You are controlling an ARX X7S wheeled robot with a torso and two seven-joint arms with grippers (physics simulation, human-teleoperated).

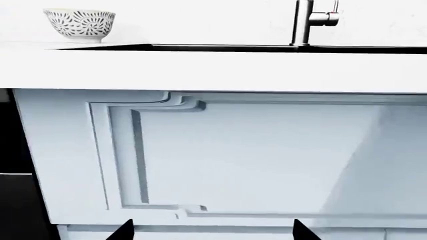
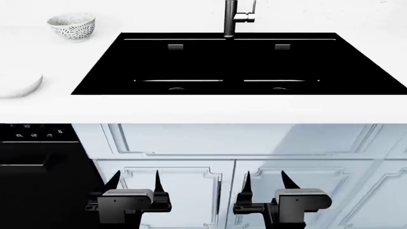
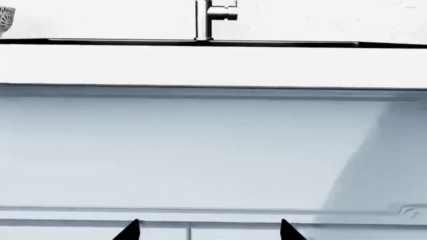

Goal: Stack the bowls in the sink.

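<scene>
Head view: both arms low in front of the cabinet doors, below the counter edge.
Left hand [image 2: 134, 183]: fingers spread wide apart, pointing up, nothing between them; it hangs in front of a white cabinet door [image 2: 178, 195], well below the counter.
Right hand [image 2: 267, 183]: fingers likewise spread wide, holding nothing, level with the left hand and well apart from both bowls.
Sink [image 2: 210, 57]: large black rectangular basin set into the white counter [image 2: 190, 109]; two drains show faintly near its front wall. No bowl lies inside it.
Faucet [image 2: 233, 19]: dark metal, upright, at the middle of the sink's rear edge.
Patterned bowl [image 2: 71, 26]: upright on the counter, beyond the sink's left rear corner, apart from the basin rim.
Plain white bowl [image 2: 19, 86]: on the counter at the far left, nearer the front edge, cut off by the frame; its outline blends with the counter. The two bowls stand well apart.
Dark appliance [image 2: 35, 162]: below the counter, left of the cabinets.
Left wrist view: patterned bowl [image 1: 79, 24] and faucet [image 1: 305, 22] above the counter edge; fingertips [image 1: 123, 231] visible.
Right wrist view: faucet [image 3: 205, 20] above the counter front; fingertips [image 3: 128, 231] visible.
</scene>
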